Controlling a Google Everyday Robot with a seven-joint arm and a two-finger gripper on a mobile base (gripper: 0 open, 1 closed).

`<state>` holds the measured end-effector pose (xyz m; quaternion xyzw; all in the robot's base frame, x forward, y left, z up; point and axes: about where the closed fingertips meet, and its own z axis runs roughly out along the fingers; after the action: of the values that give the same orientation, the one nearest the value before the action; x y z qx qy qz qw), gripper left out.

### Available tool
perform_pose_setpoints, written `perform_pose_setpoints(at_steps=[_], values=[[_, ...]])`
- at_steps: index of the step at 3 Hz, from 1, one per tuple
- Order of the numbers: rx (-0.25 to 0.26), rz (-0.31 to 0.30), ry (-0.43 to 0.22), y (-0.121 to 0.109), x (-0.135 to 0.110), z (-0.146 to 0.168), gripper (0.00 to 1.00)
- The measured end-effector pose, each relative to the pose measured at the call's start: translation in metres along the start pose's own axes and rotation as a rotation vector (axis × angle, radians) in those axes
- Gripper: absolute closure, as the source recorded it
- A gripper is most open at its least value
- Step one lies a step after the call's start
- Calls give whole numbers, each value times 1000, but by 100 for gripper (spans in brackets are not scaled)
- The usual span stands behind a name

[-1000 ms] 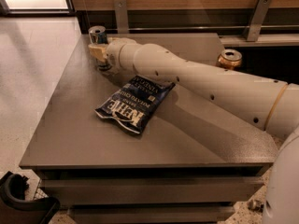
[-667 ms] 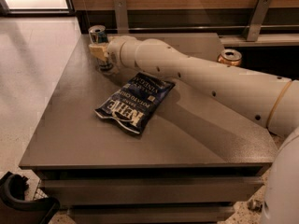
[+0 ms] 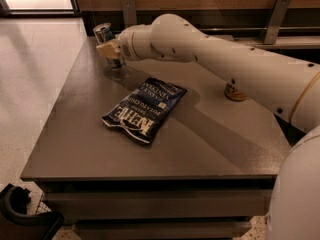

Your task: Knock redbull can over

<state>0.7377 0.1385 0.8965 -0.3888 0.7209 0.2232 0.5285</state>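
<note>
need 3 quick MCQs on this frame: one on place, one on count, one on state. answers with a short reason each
1. Where is the gripper?
A. At the near edge of the table
B. Against the redbull can, at the table's far left corner
C. Hanging over the floor

2. How many drink cans show?
A. One
B. Two
C. Four

3. What state is the redbull can in?
A. Tilted in the gripper
B. Lying on its side
C. Crushed flat

Answers:
1 B: the gripper sits right at the can's side in that corner.
2 B: the redbull can, plus a gold can peeking out under the arm.
3 A: its silver top points up but leans to one side, with the can in the gripper.
</note>
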Motion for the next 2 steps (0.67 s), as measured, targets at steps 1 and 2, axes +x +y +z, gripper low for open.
perform_pose_setpoints(at_steps=[1,2], values=[[-41,-39,79,-3,-1,-3,100],[-78,-66,150,-3,0,-2,100]])
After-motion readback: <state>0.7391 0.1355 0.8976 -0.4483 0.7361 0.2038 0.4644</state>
